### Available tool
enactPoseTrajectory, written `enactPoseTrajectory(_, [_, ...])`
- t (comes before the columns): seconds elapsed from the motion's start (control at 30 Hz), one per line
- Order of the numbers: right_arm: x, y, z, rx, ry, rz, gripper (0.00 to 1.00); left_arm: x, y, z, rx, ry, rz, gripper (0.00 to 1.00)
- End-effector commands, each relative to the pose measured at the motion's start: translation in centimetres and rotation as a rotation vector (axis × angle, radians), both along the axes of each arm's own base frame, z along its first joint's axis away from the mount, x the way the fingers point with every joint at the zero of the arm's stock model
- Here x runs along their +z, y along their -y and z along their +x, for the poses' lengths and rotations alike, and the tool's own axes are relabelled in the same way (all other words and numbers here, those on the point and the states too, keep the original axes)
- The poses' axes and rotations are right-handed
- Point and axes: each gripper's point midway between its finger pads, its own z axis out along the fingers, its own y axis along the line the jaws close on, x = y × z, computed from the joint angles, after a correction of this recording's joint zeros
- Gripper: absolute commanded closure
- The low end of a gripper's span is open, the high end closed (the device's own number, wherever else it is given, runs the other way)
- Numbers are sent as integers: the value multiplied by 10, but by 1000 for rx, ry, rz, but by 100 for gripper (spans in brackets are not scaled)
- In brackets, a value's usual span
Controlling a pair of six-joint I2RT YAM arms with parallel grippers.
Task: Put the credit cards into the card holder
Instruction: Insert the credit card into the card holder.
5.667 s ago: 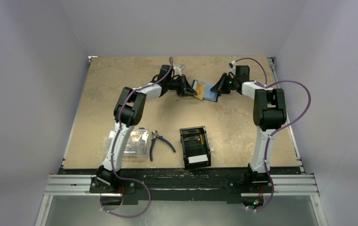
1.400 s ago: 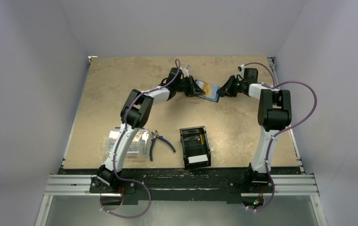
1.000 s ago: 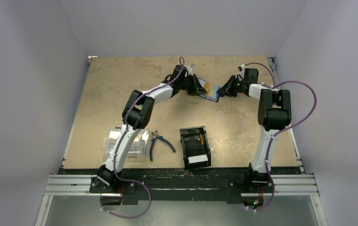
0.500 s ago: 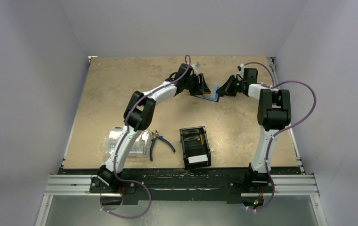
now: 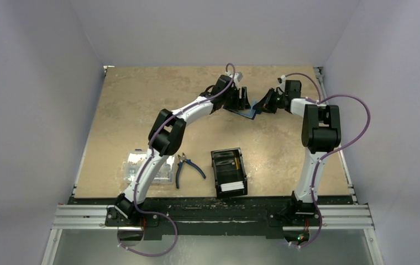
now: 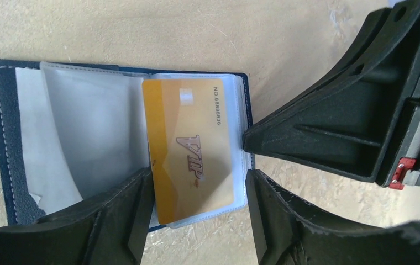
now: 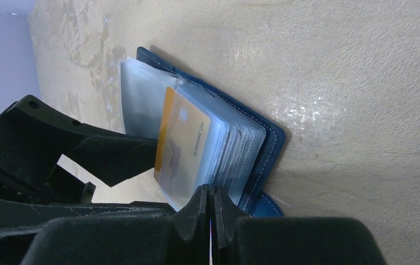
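Note:
The navy card holder (image 6: 0,138) lies open on the table at the far middle (image 5: 250,113). An orange-yellow credit card (image 6: 194,149) sits inside one of its clear sleeves, also seen at a slant from the right wrist (image 7: 177,146). My left gripper (image 6: 199,221) is open, one finger on each side of the card's near end, not pressing it. My right gripper (image 7: 210,204) is shut on the edge of a clear sleeve page of the card holder, holding the pages fanned up. From above, both grippers meet over the card holder, left gripper (image 5: 242,99) and right gripper (image 5: 264,104).
A black open tray (image 5: 219,165) with pale cards (image 5: 231,186) at its near end stands at the near middle. Blue-handled pliers (image 5: 187,167) and a clear plastic box (image 5: 152,167) lie left of it, beside the left arm.
My left gripper has opened and let go of the orange-yellow card, which now rests in the sleeve. The left arm reached further right over the card holder. The right gripper kept its grip.

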Motion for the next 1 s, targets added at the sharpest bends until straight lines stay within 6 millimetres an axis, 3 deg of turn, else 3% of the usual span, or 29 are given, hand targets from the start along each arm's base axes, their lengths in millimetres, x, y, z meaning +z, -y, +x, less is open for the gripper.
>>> enactPoseTrajectory(0.0, [3, -6, 5, 31, 27, 0, 99, 21, 8, -7, -91, 137, 53, 37])
enactPoseTrajectory(0.23, [6, -6, 7, 34, 37, -1, 100, 35, 28, -42, -311, 211, -26, 37])
enactPoseTrajectory(0.33, [7, -5, 6, 32, 38, -5, 99, 52, 37, -52, -386, 250, -101, 36])
enactPoseTrajectory(0.43, [14, -7, 4, 27, 48, 5, 94, 51, 33, -45, -317, 211, -101, 34])
enactPoseTrajectory(0.6, [29, 1, 2, -13, 78, -7, 82, 43, 3, -27, -109, 8, -130, 32])
enactPoseTrajectory(0.8, [37, -3, 2, 0, 98, 32, 79, 94, -1, -19, -98, 63, -237, 31])
enactPoseTrajectory(0.87, [38, -3, 3, 2, 100, 34, 78, 104, 1, -15, -99, 84, -253, 32])
enactPoseTrajectory(0.97, [37, -2, 2, 0, 99, 32, 77, 103, 8, -12, -110, 85, -270, 43])
